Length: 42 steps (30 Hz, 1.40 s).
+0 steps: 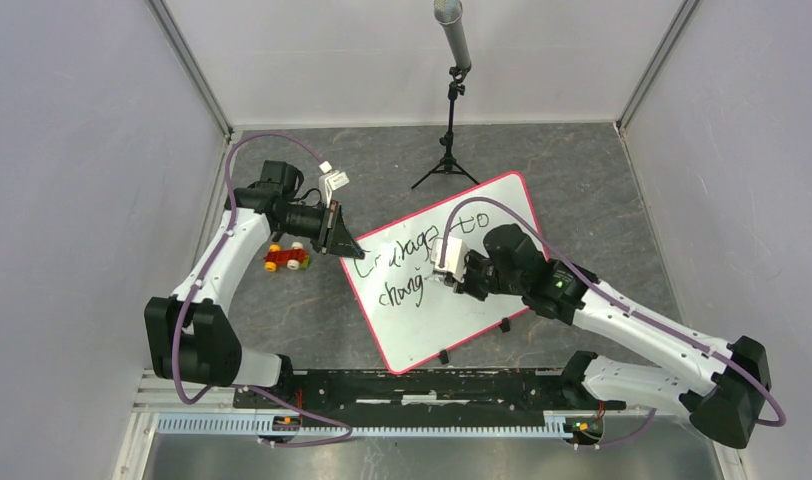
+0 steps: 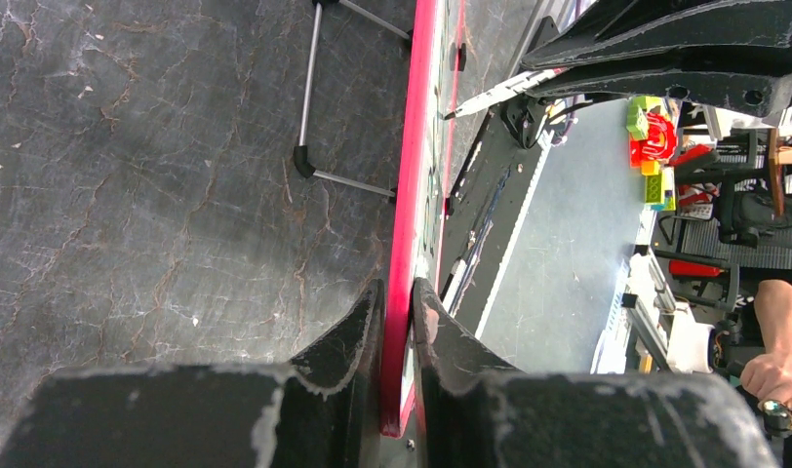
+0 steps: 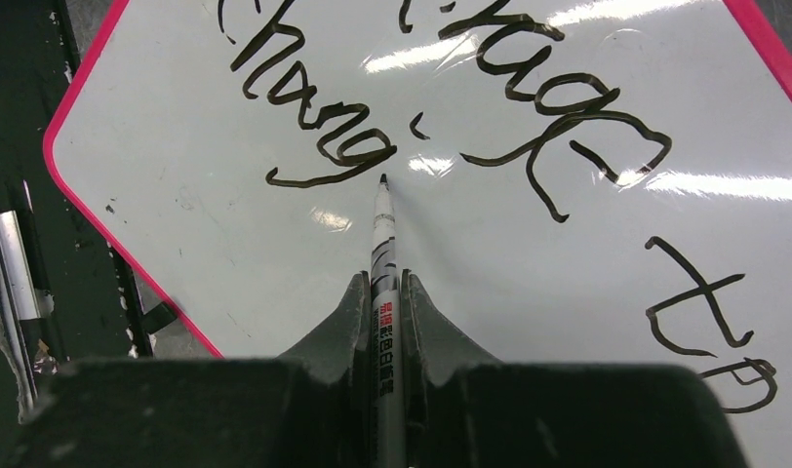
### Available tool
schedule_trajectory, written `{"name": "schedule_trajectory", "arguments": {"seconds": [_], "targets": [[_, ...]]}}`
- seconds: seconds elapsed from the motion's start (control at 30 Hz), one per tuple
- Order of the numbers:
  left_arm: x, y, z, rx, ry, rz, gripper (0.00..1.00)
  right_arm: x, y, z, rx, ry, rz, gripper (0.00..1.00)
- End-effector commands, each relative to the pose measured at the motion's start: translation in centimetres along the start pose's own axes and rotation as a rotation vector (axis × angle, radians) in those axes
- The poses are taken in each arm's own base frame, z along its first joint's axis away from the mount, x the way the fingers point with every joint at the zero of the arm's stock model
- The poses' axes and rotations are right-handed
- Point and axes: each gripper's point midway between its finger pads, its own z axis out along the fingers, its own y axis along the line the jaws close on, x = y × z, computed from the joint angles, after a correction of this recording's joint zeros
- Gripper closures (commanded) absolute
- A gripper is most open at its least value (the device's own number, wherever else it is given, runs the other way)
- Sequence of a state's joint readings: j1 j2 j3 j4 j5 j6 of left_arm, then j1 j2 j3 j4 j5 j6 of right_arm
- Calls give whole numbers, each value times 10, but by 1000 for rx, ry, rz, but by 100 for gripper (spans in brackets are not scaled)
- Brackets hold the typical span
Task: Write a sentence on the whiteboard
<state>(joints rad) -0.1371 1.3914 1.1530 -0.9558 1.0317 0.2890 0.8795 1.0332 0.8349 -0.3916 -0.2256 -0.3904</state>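
Black marker point(image 3: 384, 244) is clamped in the right gripper point(image 3: 382, 285), its long axis pointing straight ahead, the tip just at the end of "chang" in the sentence point(image 3: 314, 117). The whiteboard point(image 1: 472, 320) rests slanted on the table point(image 1: 582, 190), and the left gripper point(image 2: 397, 297) pinches its pink rim; the next letter, I judge, belongs just right of the tip.
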Motion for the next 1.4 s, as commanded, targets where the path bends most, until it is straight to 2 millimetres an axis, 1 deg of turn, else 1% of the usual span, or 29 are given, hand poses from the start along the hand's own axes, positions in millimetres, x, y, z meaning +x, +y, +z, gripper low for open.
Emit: {"name": "schedule_trajectory", "arguments": {"seconds": [0.0, 0.13, 0.4, 0.5, 0.67, 0.83, 1.03, 1.37], "targets": [[-3, 2, 3, -40, 11, 53, 98, 8, -4, 5, 19, 19, -11, 100], [-4, 2, 3, -38, 11, 52, 98, 14, -10, 2, 50, 34, -12, 100], [-4, 3, 4, -36, 13, 52, 98, 18, -24, -10, 103, 60, -19, 100], [-4, 3, 4, -34, 13, 51, 98, 15, -27, -11, 110, 61, -22, 100], [-5, 2, 5, -32, 14, 54, 98, 4, -30, -7, 101, 39, -25, 100], [-4, 2, 4, -36, 12, 56, 98, -4, -29, -3, 73, 17, -25, 100], [-4, 4, 5, -37, 15, 54, 98, -6, -23, 0, 43, -1, -19, 100], [-5, 4, 5, -35, 17, 51, 98, 5, -10, 5, -9, 19, -12, 100]]}}
